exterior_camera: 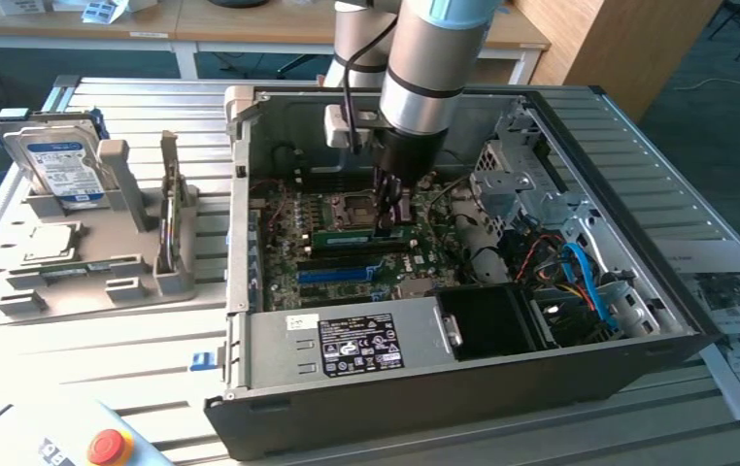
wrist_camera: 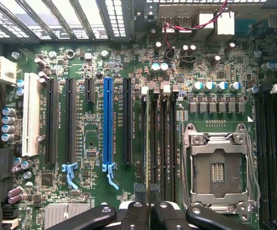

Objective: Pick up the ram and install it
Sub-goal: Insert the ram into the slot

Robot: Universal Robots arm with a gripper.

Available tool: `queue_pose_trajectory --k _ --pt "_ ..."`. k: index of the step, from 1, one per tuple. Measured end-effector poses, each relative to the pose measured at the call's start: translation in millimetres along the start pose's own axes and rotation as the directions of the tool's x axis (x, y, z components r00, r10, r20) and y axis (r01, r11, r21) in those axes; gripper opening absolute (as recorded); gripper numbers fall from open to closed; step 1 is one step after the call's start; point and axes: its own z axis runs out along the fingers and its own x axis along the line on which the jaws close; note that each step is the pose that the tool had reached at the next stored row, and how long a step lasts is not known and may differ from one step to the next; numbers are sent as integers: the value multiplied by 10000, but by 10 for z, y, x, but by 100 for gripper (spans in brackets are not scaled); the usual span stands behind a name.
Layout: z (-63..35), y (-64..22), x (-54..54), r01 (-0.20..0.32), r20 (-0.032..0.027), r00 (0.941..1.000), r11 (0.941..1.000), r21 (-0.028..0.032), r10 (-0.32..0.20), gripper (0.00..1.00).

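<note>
The ram (exterior_camera: 344,236) is a thin green stick standing on edge over the black memory slots (wrist_camera: 164,143) of the motherboard (wrist_camera: 81,62), inside the open computer case (exterior_camera: 474,379). In the wrist view I see the ram (wrist_camera: 148,139) edge-on as a narrow line running along the slot nearest the expansion slots. My gripper (exterior_camera: 392,221) reaches straight down into the case, shut on the ram's upper edge. Its dark fingertips (wrist_camera: 140,191) flank that line. I cannot tell how deep the ram sits in the slot.
The empty CPU socket (wrist_camera: 219,167) lies beside the memory slots, and a long blue slot (wrist_camera: 108,124) on the other side. Case walls, drive cage (exterior_camera: 525,175) and cables (exterior_camera: 578,272) surround the arm. A hard drive (exterior_camera: 62,165) stands in a grey holder (exterior_camera: 98,282) at the exterior view's left.
</note>
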Motion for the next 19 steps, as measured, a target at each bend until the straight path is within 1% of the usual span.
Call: queue_pose_trajectory --k 10,19 --pt "0 -7 0 -2 0 10000 10000 0 2 12" --pt "21 -8 0 -1 -1 10000 10000 -1 1 12"
